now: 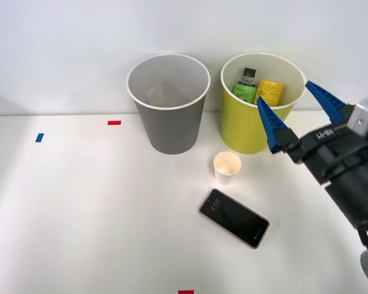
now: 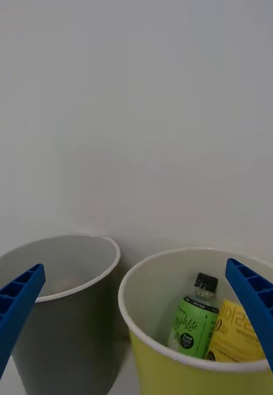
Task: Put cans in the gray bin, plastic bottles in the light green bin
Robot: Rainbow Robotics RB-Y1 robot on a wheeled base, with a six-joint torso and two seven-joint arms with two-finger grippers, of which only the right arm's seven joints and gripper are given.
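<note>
The gray bin (image 1: 167, 116) stands at the back of the table, and the light green bin (image 1: 248, 131) stands just to its right. Inside the light green bin a plastic bottle (image 1: 246, 86) with a green label and black cap leans beside a yellow-labelled container (image 1: 270, 92); whether that one is a bottle or a can I cannot tell. My right gripper (image 1: 284, 95) hovers open at the green bin's front right rim, holding nothing. The right wrist view shows the gray bin (image 2: 56, 308), the light green bin (image 2: 167, 364), the bottle (image 2: 194, 321) and my gripper (image 2: 135, 268).
A white paper cup (image 1: 227, 167) stands in front of the green bin. A black phone (image 1: 234, 209) lies flat nearer to me. Red tape marks (image 1: 114, 122) and a blue one (image 1: 39, 137) are stuck on the white table. A wall rises right behind the bins.
</note>
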